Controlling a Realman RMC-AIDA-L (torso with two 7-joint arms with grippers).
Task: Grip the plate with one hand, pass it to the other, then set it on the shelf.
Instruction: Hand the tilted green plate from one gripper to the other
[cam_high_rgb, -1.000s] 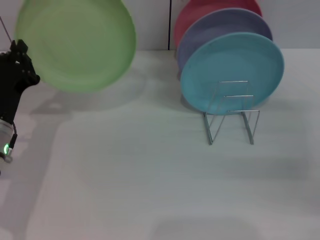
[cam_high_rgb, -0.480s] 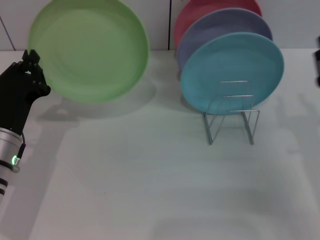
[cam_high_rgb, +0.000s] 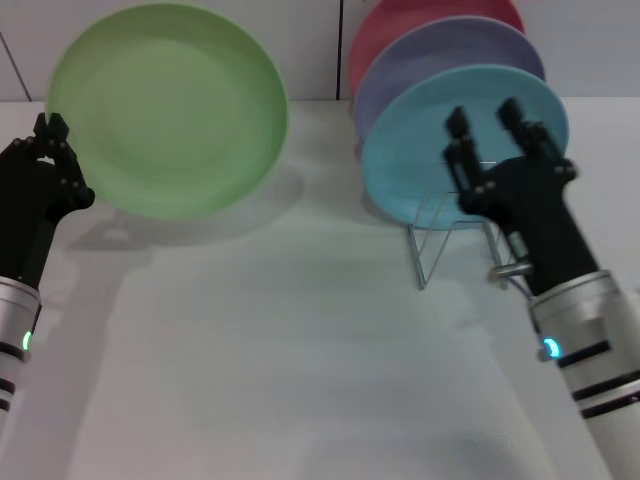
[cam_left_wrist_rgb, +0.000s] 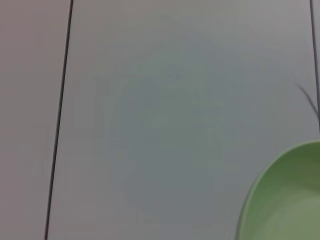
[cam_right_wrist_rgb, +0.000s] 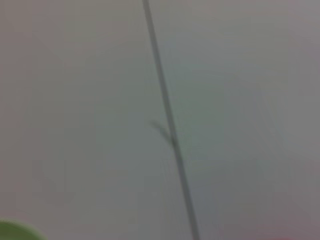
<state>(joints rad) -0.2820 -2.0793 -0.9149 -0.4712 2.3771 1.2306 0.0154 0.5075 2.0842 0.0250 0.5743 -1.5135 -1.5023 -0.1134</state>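
The light-green plate is held up in the air at the back left, its face turned toward me. My left gripper, on the green-lit arm, is shut on the plate's left rim. The plate's rim also shows in the left wrist view, and a sliver of it in the right wrist view. My right gripper, on the blue-lit arm, is open and empty, raised in front of the wire shelf at the right. It is well apart from the green plate.
A turquoise plate, a lavender plate and a red plate stand upright in the shelf, front to back. The shelf's front slots are partly hidden by my right arm. A white wall rises behind the white table.
My right arm has come into view from the right and now stands in front of the shelf. My left gripper and the green plate have shifted slightly toward me.
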